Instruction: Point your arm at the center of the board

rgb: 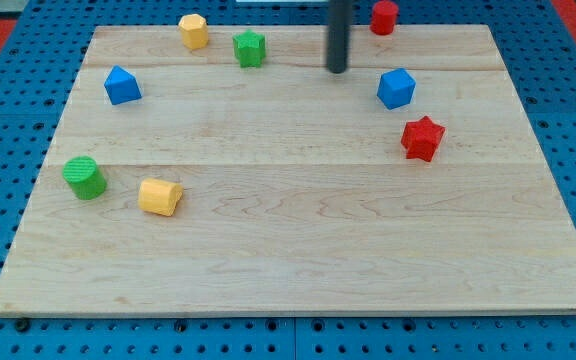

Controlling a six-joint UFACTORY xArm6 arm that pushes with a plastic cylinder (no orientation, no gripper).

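Note:
My tip [337, 69] is the lower end of a dark rod that comes down from the view's top. It rests on the wooden board [298, 240] near its top edge, right of centre. The green star block [250, 48] lies to its left and the blue cube [396, 88] to its right, both apart from it. The red cylinder [384, 16] stands up and to the right, at the board's top edge. The board's middle lies well below the tip.
A yellow hexagonal block [193, 31] sits at the top left. A blue block [122, 86] lies at the left. A green cylinder [85, 178] and a yellow cylinder [159, 197] lie at the lower left. A red star block [422, 138] lies at the right.

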